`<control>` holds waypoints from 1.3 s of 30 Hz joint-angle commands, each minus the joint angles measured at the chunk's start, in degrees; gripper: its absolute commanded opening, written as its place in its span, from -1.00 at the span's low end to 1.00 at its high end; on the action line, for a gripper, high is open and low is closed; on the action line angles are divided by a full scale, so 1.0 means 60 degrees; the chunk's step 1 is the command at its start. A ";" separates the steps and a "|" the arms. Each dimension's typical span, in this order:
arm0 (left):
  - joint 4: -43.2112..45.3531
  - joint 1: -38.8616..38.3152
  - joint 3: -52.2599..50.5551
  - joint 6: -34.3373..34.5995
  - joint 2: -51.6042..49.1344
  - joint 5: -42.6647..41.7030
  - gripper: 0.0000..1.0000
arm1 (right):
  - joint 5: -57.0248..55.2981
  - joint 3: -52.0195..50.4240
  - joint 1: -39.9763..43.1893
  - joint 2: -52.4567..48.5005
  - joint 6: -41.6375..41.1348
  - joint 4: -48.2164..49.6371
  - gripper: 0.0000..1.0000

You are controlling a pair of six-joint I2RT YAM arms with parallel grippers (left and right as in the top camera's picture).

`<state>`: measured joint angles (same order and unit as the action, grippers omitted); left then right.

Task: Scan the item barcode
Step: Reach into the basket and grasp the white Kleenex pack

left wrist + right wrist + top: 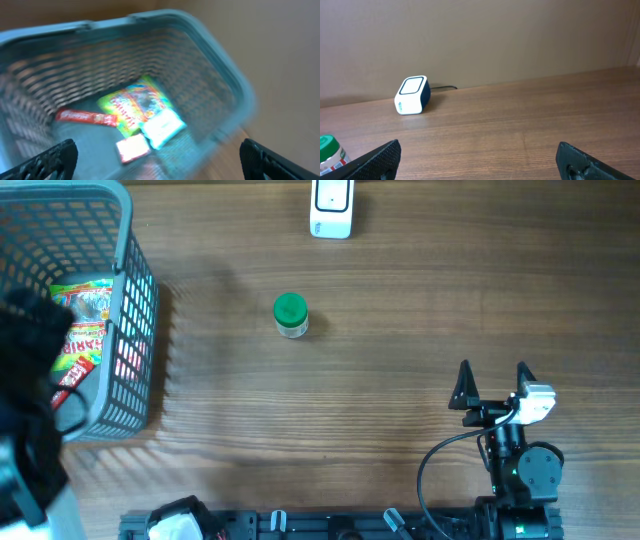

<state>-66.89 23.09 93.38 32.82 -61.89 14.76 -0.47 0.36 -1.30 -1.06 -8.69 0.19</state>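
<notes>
Grey mesh basket (133, 305) sits under the left end effector (159, 160), jaws wide apart (right end effector (493, 370) likewise); picking seems the step: next, descend onto one packet (134, 106).

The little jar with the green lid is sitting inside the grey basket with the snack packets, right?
Not quite. The jar with the green lid stands out on the wooden table, apart from the grey basket. Only the snack packets lie in the basket. The overhead view shows this.
</notes>
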 commanded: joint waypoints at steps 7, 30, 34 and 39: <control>-0.1290 0.2776 -0.0091 0.0073 -0.4834 -0.3993 0.99 | -0.0058 -0.0011 0.0033 0.0044 0.0135 0.0033 1.00; 0.4018 0.2732 -0.5100 -0.0685 -0.6688 -0.5067 0.08 | -0.0058 -0.0011 0.0033 0.0044 0.0131 0.0033 0.99; 0.3931 0.2732 -0.5100 -0.0685 -0.6688 -0.5067 -0.41 | -0.0058 -0.0011 0.0033 0.0044 0.0135 0.0033 0.99; 0.3741 0.2732 -0.5100 -0.0685 -0.6688 -0.5067 -0.39 | -0.0058 -0.0011 0.0033 0.0044 0.0135 0.0033 0.99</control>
<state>-43.33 39.44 63.64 29.02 -101.36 -16.40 -0.47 0.36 -1.30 -1.06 -8.69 0.19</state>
